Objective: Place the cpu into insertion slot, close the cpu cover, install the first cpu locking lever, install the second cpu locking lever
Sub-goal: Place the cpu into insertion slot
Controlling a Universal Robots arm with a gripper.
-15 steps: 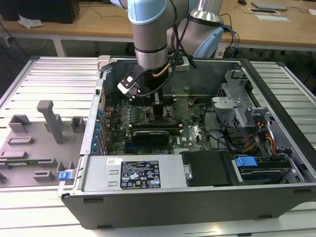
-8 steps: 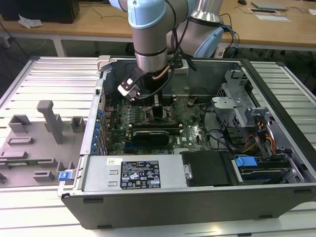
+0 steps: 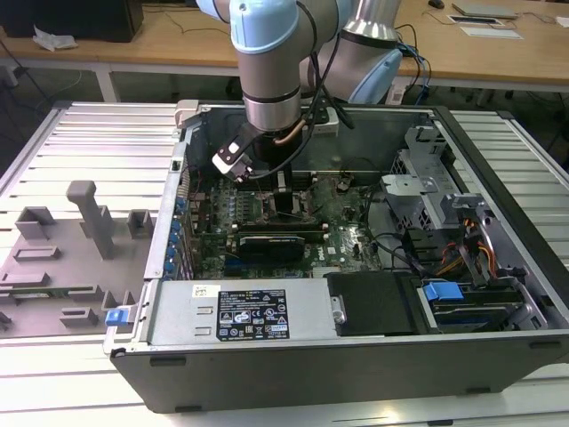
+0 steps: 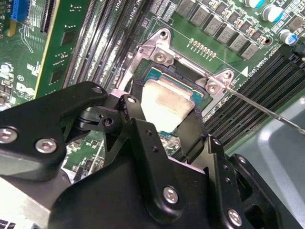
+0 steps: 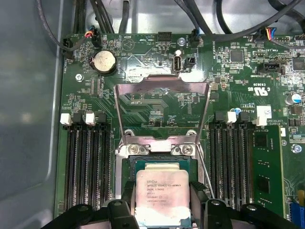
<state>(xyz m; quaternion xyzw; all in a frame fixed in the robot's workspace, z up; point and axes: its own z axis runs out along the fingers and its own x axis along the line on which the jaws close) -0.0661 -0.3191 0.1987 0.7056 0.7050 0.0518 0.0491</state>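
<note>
"Where is the cpu (image 5: 163, 191)?"

"Directly over the insertion slot (image 5: 127, 168) and lined up square with it. I can't tell whether it is seated in the slot or just above it."

"And the gripper (image 5: 163, 196)?"

"Its two black fingers (image 5: 127, 200) are drawn in on opposite edges of the cpu and pinch it. They stand no farther apart than the chip is wide."

"The cpu cover (image 5: 162, 85)?"

"Open. It is swung up from its hinge at the slot's edge, on the side away from the gripper. The green motherboard (image 5: 238, 76) shows through its window."

"Anything else by the slot?"

"Black memory slots (image 5: 88, 162) run along both flanks of it. A thin locking lever (image 4: 267, 112) slants away from one corner of the slot's metal frame. In the exterior view, the arm (image 3: 271, 80) reaches down into the open computer case (image 3: 293, 365) above the slot."
</note>
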